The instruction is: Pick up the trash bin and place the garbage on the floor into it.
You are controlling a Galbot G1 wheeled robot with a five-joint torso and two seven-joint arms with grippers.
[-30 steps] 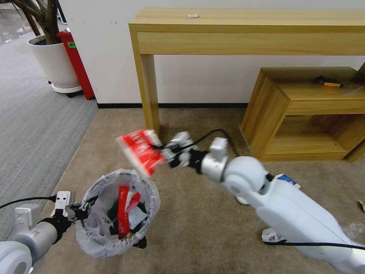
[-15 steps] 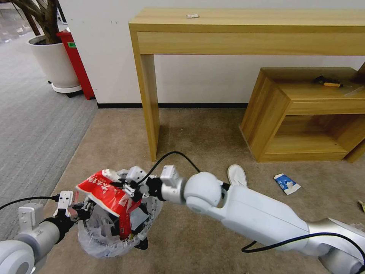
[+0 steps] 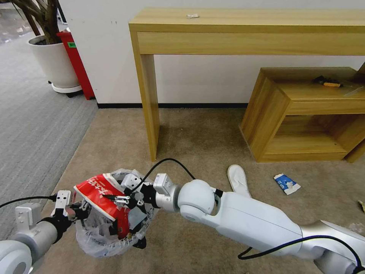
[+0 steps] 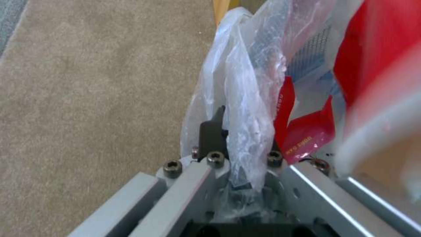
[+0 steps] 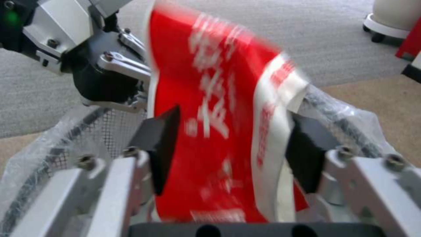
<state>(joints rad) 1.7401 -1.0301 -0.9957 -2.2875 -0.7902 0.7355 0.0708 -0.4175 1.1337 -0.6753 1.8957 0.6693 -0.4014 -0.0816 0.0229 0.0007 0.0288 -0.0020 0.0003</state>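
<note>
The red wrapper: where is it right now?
In the head view the red wrapper lies over the trash bin's mouth, lower left, between the right gripper's open fingers and beside the left gripper.

White lettering on the red wrapper (image 3: 99, 196) is too blurred to read.

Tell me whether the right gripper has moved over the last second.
Yes. The right gripper swung from beside the tall wooden table's leg down toward the robot, over the clear bag-lined trash bin.
</note>
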